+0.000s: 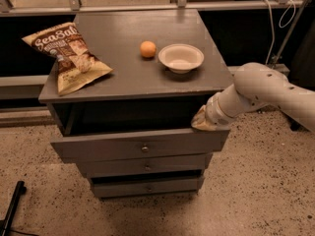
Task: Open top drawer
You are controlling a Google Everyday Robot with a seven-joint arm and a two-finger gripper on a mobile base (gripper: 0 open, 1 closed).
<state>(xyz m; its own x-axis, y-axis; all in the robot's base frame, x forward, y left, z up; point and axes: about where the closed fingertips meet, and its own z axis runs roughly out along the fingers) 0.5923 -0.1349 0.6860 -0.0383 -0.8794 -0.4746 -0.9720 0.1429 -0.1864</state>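
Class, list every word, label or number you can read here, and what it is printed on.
"SeaSal": large white letters on the chip bag; a last letter is unclear.
Smaller print on the bag: too blurred to read.
No text on the top drawer or the gripper at its right end.

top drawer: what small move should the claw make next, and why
Probably keep the claw pulling outward on the right front edge of the top drawer, where it rests: that front already stands forward of the two lower drawers, its cavity open, but the drawer is still being pulled further open.
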